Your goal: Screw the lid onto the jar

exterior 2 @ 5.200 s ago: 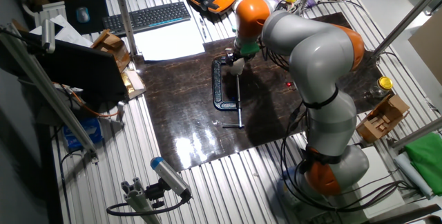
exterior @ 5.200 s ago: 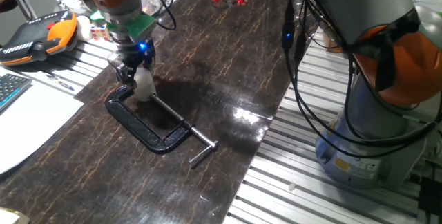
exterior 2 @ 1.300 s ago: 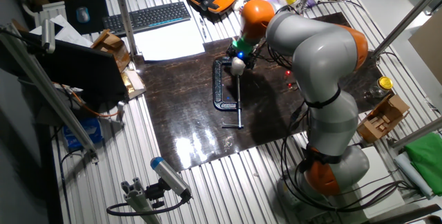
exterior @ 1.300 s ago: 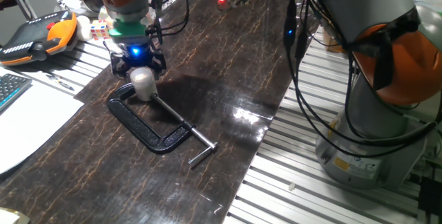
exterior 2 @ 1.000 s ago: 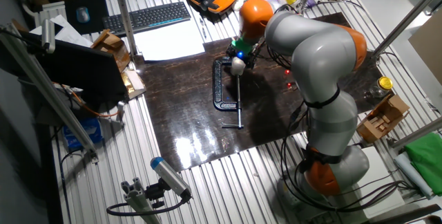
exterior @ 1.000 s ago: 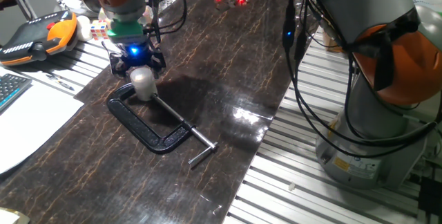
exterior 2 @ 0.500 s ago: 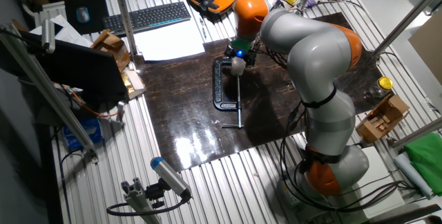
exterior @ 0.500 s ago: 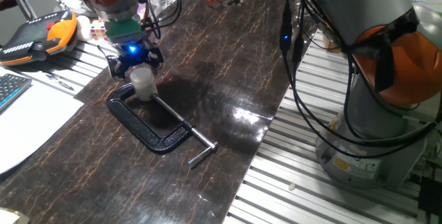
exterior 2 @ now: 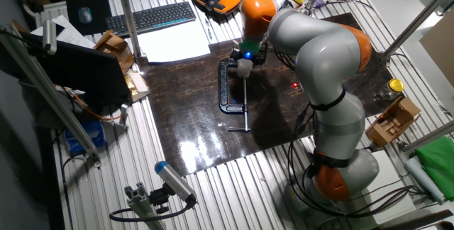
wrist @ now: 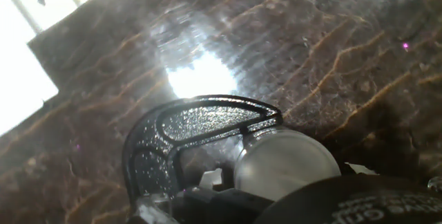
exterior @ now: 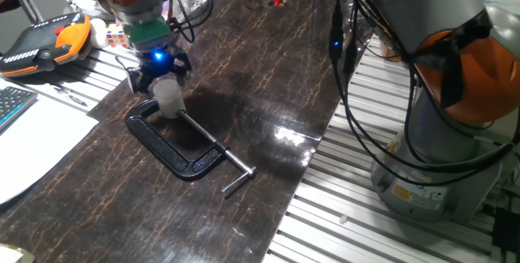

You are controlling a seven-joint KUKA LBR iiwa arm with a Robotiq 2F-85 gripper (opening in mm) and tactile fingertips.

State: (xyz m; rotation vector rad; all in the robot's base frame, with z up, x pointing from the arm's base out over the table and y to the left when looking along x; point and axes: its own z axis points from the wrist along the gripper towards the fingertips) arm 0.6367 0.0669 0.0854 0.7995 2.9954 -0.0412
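So the jar (exterior: 168, 98) is sitting inside the mouth of the black C-clamp (exterior: 173, 144), right up at the open side of the frame, and my guess is that's on purpose: the clamp pins the jar so it can't spin while the lid (wrist: 286, 162) gets twisted on. From the hand view the lid looks like it's already on top of the jar (a round frosted disc, tucked against the clamp's curved arm). The gripper (exterior: 157, 74) hangs directly above it, wrist pointing straight down, which makes sense for turning around the jar's axis. Its fingers (exterior: 136, 80) look spread to either side of the lid's top rather than pinching it, but honestly I cannot tell whether they touch it, the views are too small and dark
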